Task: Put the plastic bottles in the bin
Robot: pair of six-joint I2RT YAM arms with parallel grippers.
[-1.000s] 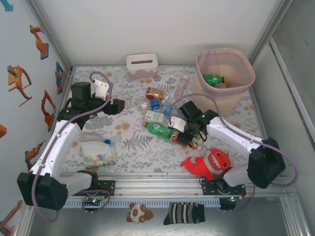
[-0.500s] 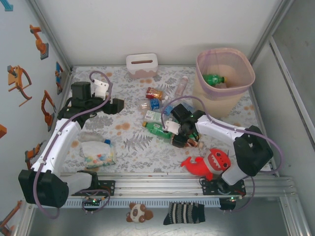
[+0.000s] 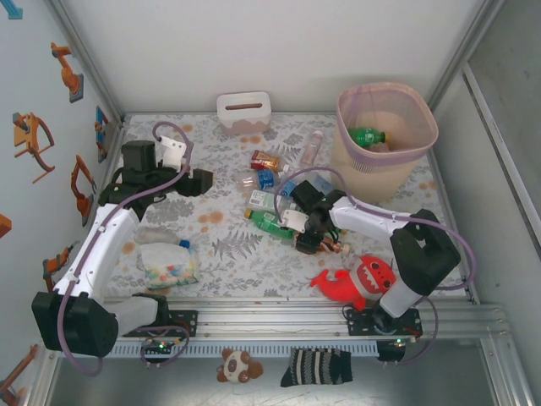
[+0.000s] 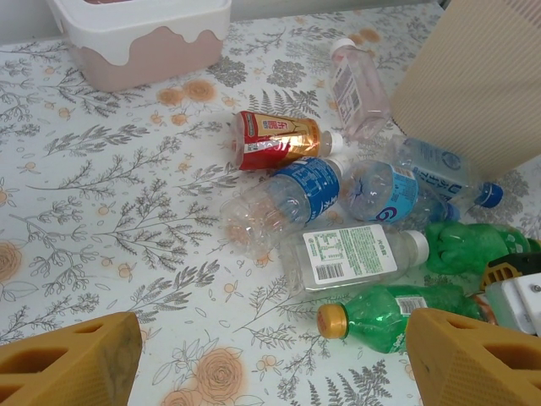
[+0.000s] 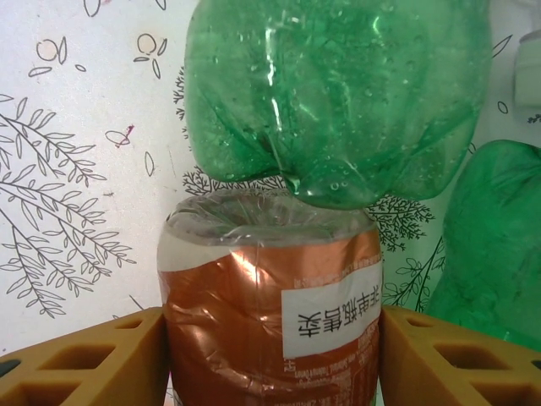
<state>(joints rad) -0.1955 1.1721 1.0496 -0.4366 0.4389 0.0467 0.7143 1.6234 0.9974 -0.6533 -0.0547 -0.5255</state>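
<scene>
Your right arm has drawn its elbow in toward the middle since a second ago. The right pincer (image 5: 270, 331) is part open around a copper-brown plastic bottle (image 5: 270, 283) lying on the flowered counter (image 3: 228, 247). A crumpled green plastic bottle (image 5: 338, 93) butts against its far end, and its near end is cut off. The red plush shark (image 3: 355, 281) lies near. The tall cream bin (image 3: 385, 175) stands well apart and holds another green bottle (image 3: 368, 135). Your left pincer (image 4: 272, 328) gapes empty, unmoved.

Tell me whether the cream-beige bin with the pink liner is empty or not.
Not empty: a green plastic bottle lies inside the tall cream-beige plastic bin, seen from above through its open top.
</scene>
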